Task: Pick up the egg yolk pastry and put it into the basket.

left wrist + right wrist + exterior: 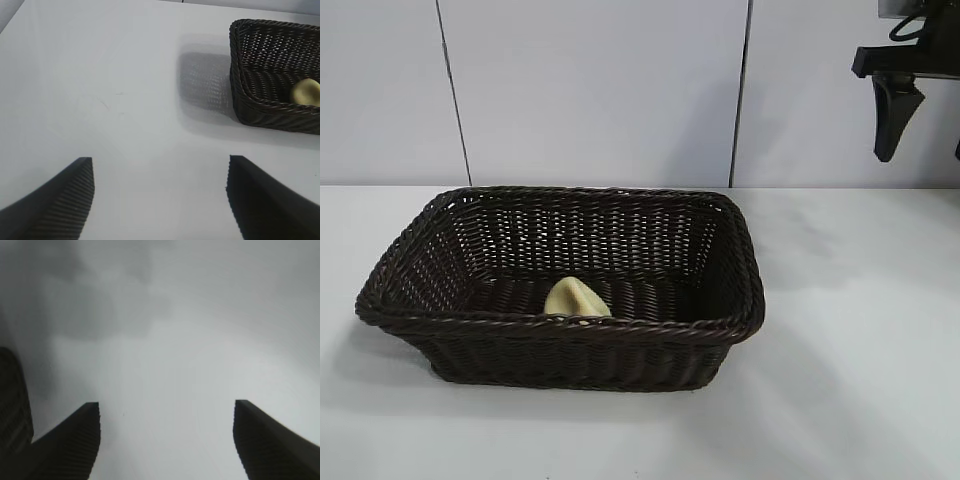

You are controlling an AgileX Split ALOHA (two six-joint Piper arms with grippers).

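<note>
Right, from the exterior camera I see the egg yolk pastry point(577, 298) lying inside the basket point(560, 330), close to its near wall. My right gripper point(920, 125) hangs high beside the basket at the frame's edge, holding nothing. On the left wrist camera, the left gripper point(160, 200) has its fingers point(60, 200) spread wide above the bare white table point(100, 100), the basket off to one side. On the right wrist camera, the fingers stand apart and empty over bare table.
</note>
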